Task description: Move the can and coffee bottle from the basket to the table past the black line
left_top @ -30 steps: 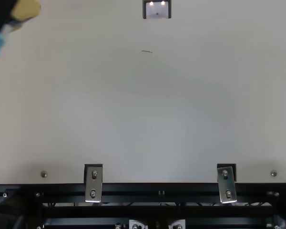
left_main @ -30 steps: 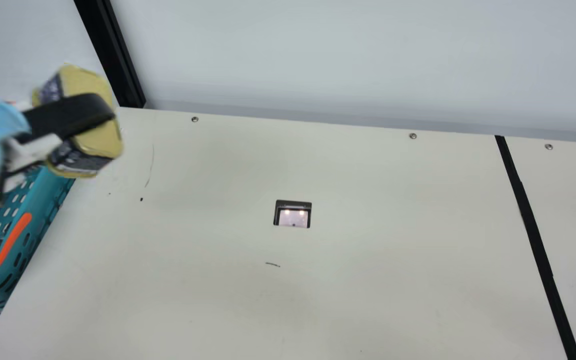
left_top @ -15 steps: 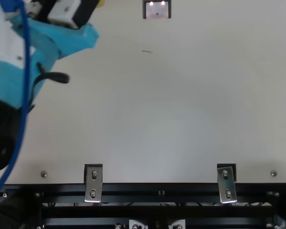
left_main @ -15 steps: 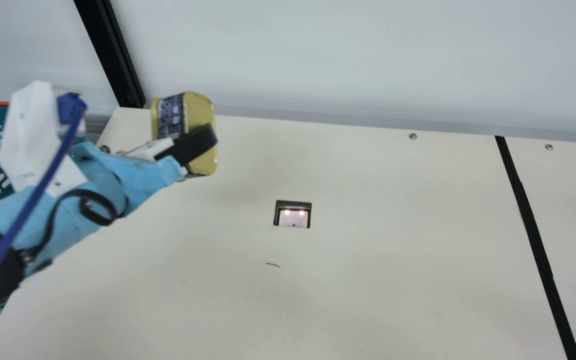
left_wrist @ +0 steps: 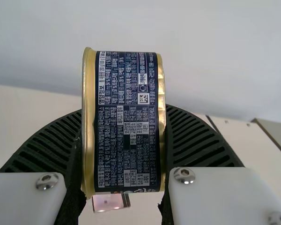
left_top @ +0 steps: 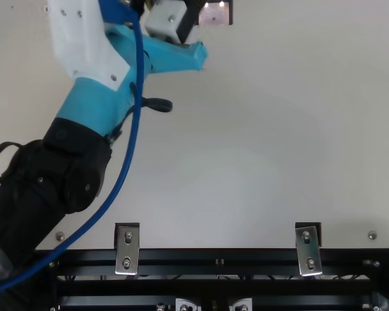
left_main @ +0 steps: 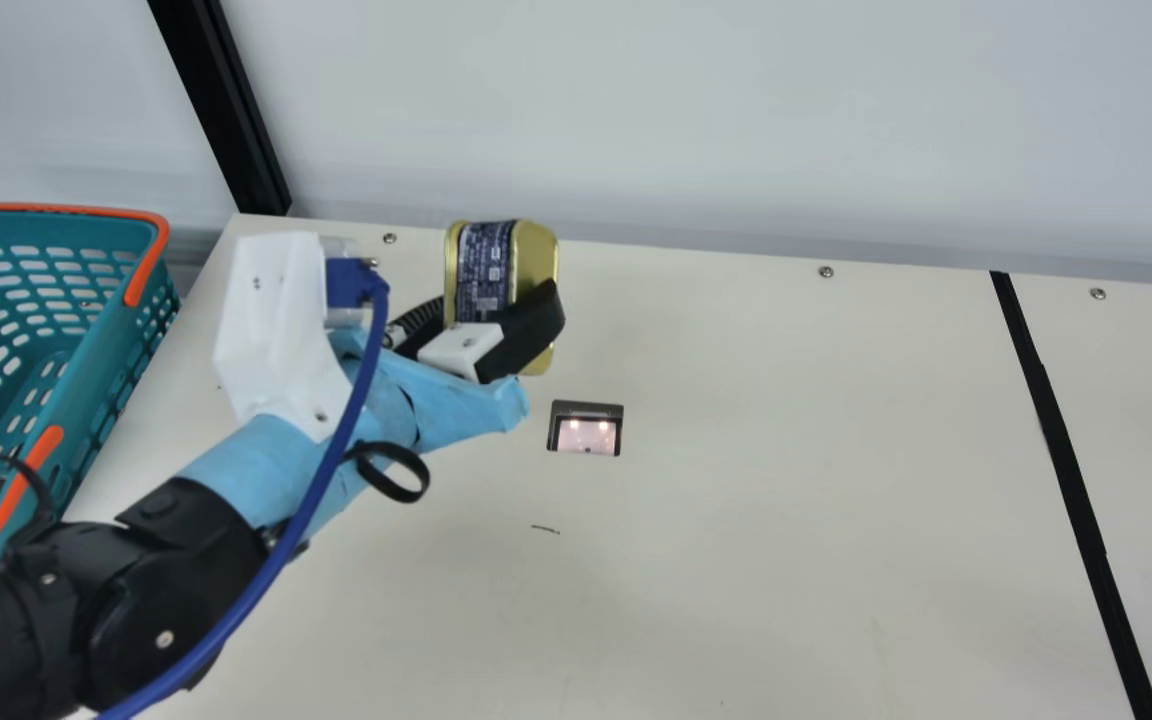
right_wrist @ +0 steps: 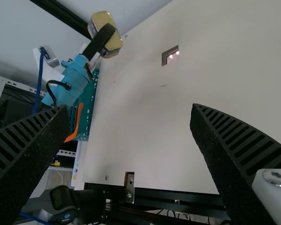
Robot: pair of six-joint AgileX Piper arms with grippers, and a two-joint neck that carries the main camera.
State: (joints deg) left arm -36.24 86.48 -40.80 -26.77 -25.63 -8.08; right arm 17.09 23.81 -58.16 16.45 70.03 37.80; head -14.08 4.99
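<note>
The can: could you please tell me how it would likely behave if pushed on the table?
Probably stiff: the can shows no clear dent between the ribbed fingers. With flat faces and rounded corners, it seems more apt to slide than roll. Stood on a narrow side, it might tip.

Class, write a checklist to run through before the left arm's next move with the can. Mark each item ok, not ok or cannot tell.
1. Can between both fingers of the left gripper: ok.
2. Grip firm enough to prevent slipping: cannot tell.
3. Can lifted out of the basket: ok, it is held up beside it, over the table.
4. Can past the black line: not ok, it is on the basket's side.
5. Right gripper open, with nothing between its fingers: ok.
</note>
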